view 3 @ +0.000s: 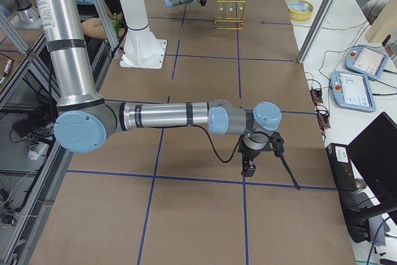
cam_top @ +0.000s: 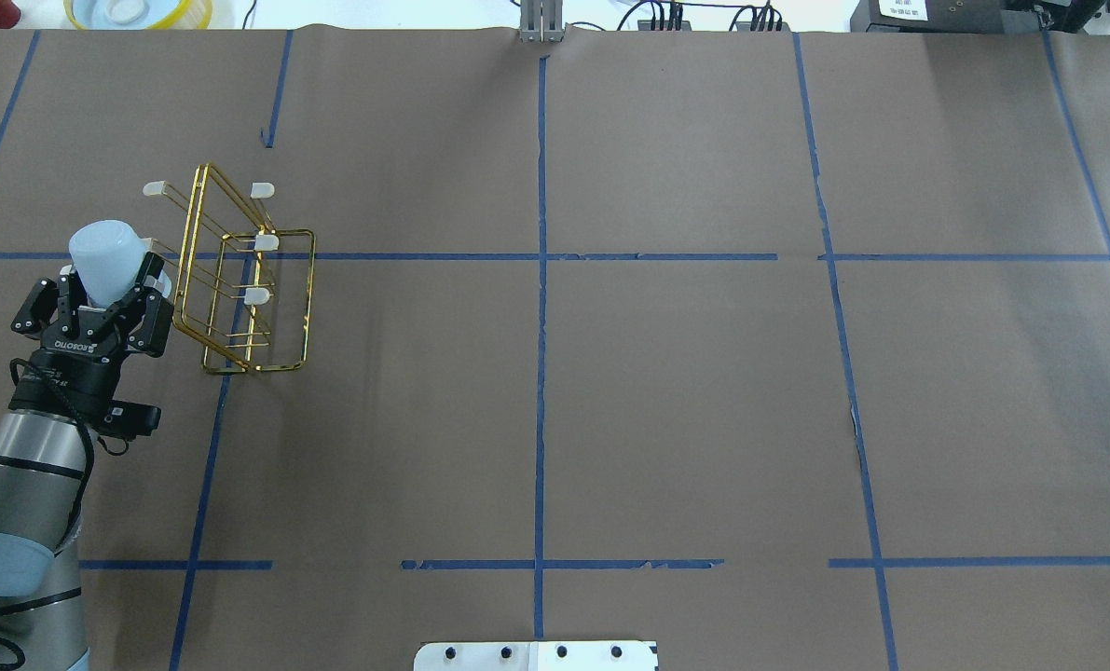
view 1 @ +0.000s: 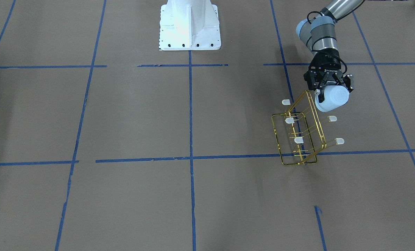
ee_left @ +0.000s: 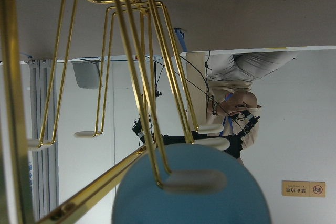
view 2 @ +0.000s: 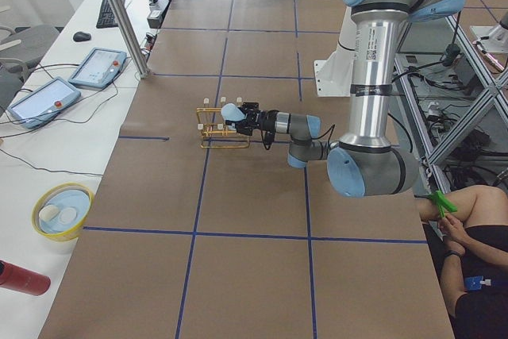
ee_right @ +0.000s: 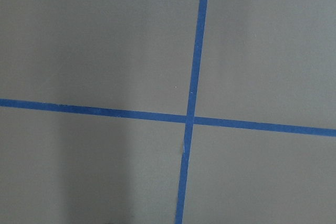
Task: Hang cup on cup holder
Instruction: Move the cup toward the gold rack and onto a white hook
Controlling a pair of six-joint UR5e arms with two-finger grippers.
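My left gripper is shut on the cup, a pale blue-white tumbler held on its side with its base pointing away from the wrist. The cup is level with the top of the cup holder, a gold wire rack with white-capped prongs, on its outer side. In the left wrist view a capped prong lies across the cup's base. My right gripper points down at the table far from the rack; I cannot tell whether it is open or shut.
The robot's white base stands at the middle of the table's edge. A yellow bowl and a red bottle lie beyond the table's far edge. Blue tape lines cross the brown table. A seated person is near the robot's side.
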